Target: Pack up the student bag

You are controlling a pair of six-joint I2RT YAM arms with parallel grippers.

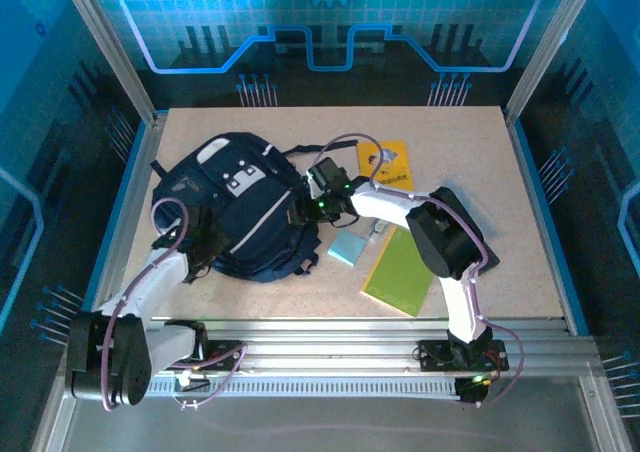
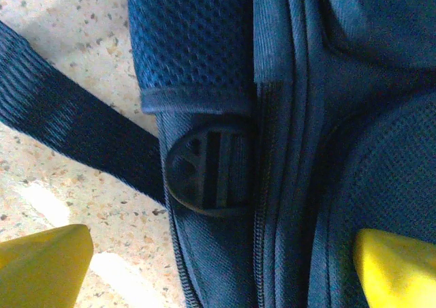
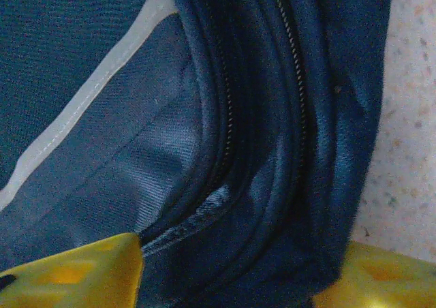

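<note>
Student bag (image 1: pixel 235 207), a large dark navy fabric backpack with pale grey-white patches, lies flat on the left half of the table (image 1: pixel 500 172), and the step in hand looks like taking hold of it by its sides. The right gripper (image 3: pixel 225 281) straddles the bag's right-hand zipped edge, a fold of navy fabric between its yellow fingers; whether they already pinch it I cannot tell. The closed zip (image 3: pixel 296 69) runs just above them, beside a pale grey stripe (image 3: pixel 88 97). The left gripper (image 2: pixel 221 267) hangs with jaws wide apart over the bag's near-left side, close to a round black plastic buckle (image 2: pixel 208 175). A green book (image 1: pixel 400 272), a yellow book (image 1: pixel 388 162) and a small pale blue pad (image 1: pixel 348 247) lie unpacked towards the right. Next, probably, comes a firm pinch near the zip while the left gripper steadies the bag.
</note>
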